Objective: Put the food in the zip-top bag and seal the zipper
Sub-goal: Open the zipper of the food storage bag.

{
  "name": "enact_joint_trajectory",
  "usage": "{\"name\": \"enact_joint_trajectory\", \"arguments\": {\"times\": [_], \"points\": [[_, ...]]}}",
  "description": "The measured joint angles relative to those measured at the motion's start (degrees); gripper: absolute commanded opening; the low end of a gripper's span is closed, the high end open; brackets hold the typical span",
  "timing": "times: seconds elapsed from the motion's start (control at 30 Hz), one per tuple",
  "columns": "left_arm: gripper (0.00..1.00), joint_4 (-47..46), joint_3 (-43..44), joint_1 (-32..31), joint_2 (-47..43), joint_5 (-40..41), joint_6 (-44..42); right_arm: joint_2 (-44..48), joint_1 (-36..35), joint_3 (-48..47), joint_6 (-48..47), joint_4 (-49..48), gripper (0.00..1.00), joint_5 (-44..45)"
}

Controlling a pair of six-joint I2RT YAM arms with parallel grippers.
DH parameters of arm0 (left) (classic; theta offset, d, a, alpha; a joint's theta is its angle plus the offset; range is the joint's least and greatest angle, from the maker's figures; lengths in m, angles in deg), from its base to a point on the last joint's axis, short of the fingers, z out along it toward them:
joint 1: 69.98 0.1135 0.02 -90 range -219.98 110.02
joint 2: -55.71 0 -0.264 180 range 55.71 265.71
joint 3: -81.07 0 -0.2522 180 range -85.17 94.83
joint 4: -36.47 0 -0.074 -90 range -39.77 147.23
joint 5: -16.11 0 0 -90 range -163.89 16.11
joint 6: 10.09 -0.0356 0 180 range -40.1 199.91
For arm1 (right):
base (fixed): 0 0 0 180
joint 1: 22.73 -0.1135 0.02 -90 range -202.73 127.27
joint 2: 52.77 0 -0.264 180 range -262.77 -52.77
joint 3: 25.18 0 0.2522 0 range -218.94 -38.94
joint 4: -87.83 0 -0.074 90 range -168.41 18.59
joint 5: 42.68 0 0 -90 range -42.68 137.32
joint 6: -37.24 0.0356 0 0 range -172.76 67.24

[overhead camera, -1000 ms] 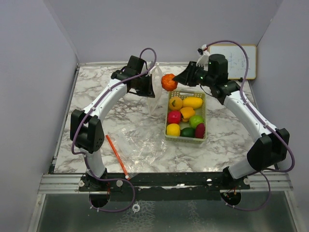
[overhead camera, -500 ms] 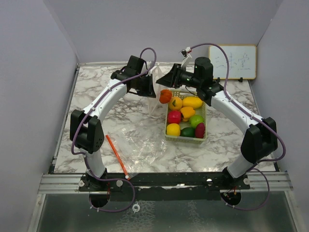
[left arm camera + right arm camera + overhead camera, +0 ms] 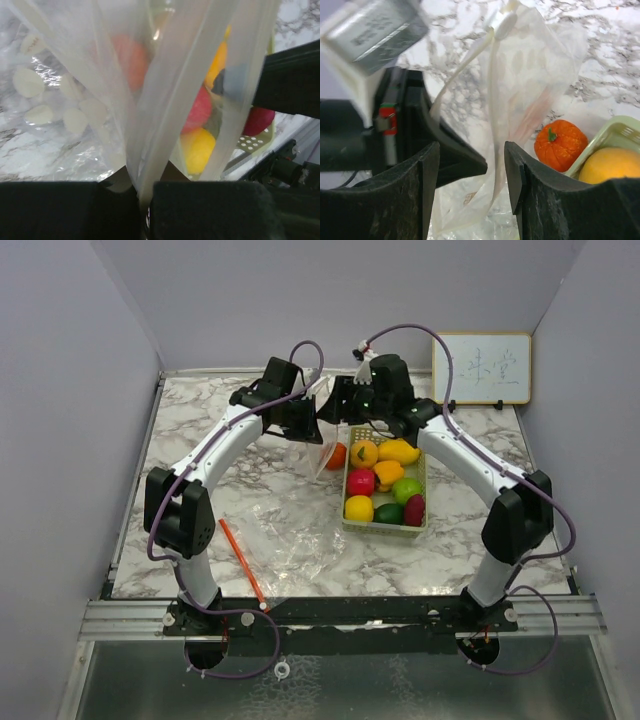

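1. The left gripper [image 3: 146, 197], at the bottom of its wrist view, is pinched on the zip-top bag [image 3: 520, 65] rim and holds the film upright; a firm pinch stops the mouth sagging.
2. The right gripper [image 3: 471, 155] has its jaws well apart with the film between them, by the bag's mouth.
3. The toy pumpkin [image 3: 560, 145] sits at lower right of the right wrist view, just beside the green basket [image 3: 615, 131]; I cannot tell whether it is inside the film; check that first.
4. The other toy fruits [image 3: 399, 451] lie in the basket at centre of the top view; lift clear of the film, then take 1 piece at a time.
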Motion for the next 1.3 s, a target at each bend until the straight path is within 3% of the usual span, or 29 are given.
{"name": "enact_joint_trajectory", "arguments": {"times": [0.27,0.43,0.63,0.73,0.9,0.97,1.1,1.3], "points": [[0.00,3.15,4.20,0.83,-0.72,5.38,-0.44,-10.60,-2.97,-11.39,-1.86,11.85,0.54,16.13],[0.00,9.18,5.90,1.79,-5.31,20.59,-3.54,-16.04,-2.95,-16.90,-5.20,19.54,0.53,25.62],[0.00,13.86,5.29,5.07,-8.87,37.77,-5.38,-18.69,-4.72,-22.73,-7.19,20.87,0.52,27.50],[0.00,14.25,2.73,6.47,-9.55,41.51,-6.10,-18.97,-5.49,-22.93,-9.33,18.43,0.57,22.23],[0.00,14.51,1.31,7.93,-9.57,43.95,-7.06,-19.50,-4.44,-20.39,-13.73,12.33,0.79,5.38],[0.00,14.49,1.31,8.26,-9.51,44.92,-7.37,-19.39,-3.91,-18.05,-14.78,8.90,0.84,-1.05],[0.00,14.23,1.31,8.24,-8.57,45.94,-8.09,-17.94,-3.67,-12.39,-16.11,5.35,0.98,-6.99],[0.00,13.33,0.79,7.82,-5.68,44.89,-8.44,-10.05,-3.72,-2.93,-16.98,0.13,1.00,-9.14]]}}
